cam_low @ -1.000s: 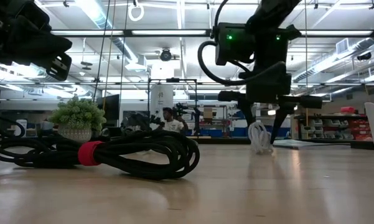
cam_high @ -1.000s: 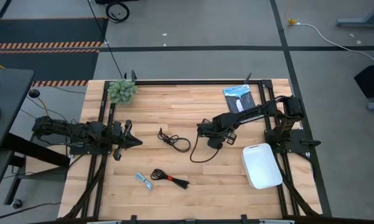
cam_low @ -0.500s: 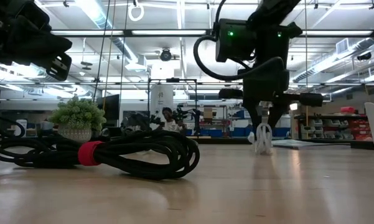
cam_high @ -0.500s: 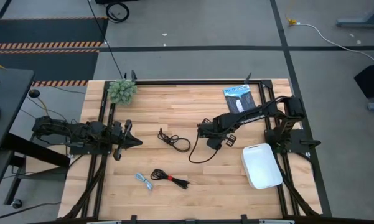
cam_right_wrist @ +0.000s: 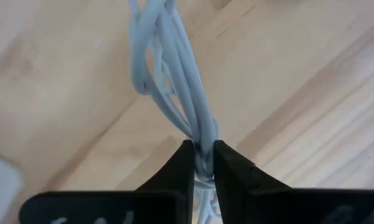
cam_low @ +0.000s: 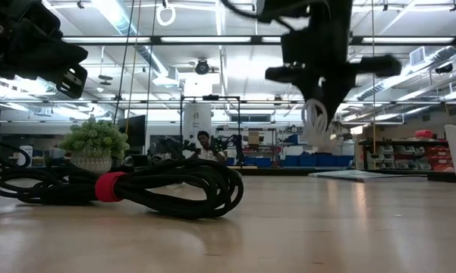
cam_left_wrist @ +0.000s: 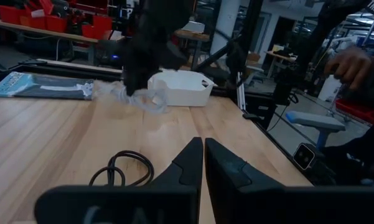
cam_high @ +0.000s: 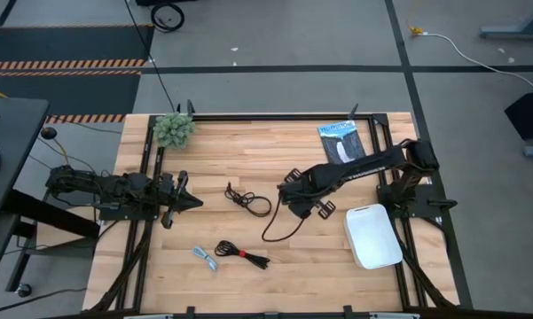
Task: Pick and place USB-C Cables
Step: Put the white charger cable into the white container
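Note:
My right gripper (cam_low: 323,92) hangs above the table's middle, shut on the white-grey USB-C cable (cam_low: 316,121), which dangles under it. A black cable (cam_high: 249,203) lies on the wood between the two arms. The black cable with a red band (cam_high: 242,253) and the pale blue one (cam_high: 206,258) lie toward the near edge. My left gripper (cam_left_wrist: 203,155) waits shut at the table's left, touching nothing. My right gripper pinches the gathered strands of the white-grey cable's coil (cam_right_wrist: 201,138) between its two fingers, several strands together. The fingers point down from above. The coil's loop (cam_low: 314,127) hangs below them, clear of the table.
A white tray (cam_high: 373,237) stands at the right, near the right arm's base. A dark blue flat packet (cam_high: 340,140) lies at the far right and a small plant (cam_high: 173,129) at the far left corner. A person's hand (cam_left_wrist: 353,62) shows beyond the table.
My right gripper has shut on the white-grey cable, which stood on the table between its open fingers, and has gone up with it. The cable now hangs lifted clear of the wood.

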You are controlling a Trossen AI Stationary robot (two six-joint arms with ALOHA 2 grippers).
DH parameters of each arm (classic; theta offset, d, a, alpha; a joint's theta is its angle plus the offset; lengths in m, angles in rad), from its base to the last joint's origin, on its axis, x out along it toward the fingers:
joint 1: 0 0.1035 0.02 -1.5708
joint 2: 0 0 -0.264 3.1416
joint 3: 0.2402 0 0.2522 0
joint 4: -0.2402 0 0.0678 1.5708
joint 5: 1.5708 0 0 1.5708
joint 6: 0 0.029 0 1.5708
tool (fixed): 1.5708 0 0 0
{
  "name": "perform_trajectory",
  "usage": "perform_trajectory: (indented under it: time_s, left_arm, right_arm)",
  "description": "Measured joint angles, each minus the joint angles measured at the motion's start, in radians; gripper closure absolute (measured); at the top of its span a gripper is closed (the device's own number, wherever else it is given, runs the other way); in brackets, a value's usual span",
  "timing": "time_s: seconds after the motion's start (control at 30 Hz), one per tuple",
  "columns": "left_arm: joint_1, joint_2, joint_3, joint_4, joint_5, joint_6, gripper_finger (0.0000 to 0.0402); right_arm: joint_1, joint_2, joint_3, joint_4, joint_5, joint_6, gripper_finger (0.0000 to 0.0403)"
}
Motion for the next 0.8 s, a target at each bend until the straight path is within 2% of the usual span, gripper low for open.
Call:
perform_trajectory:
  time_s: [0.13,0.27,0.63,0.8]
  left_arm:
    - [0.000,0.000,0.000,0.000,0.000,0.000,0.0377]
    - [0.000,0.000,0.000,0.000,0.000,0.000,0.0377]
    - [0.000,0.000,0.000,0.000,0.000,0.000,0.0377]
    - [0.000,0.000,0.000,0.000,0.000,0.000,0.0377]
  right_arm:
    - [0.063,0.000,0.075,-0.103,-0.071,0.097,0.0355]
    - [0.142,0.000,0.129,-0.197,-0.079,0.212,0.0355]
    - [0.256,0.000,0.202,-0.495,-0.099,0.861,0.0355]
    - [0.314,-0.017,0.203,-0.489,-0.161,1.075,0.0355]
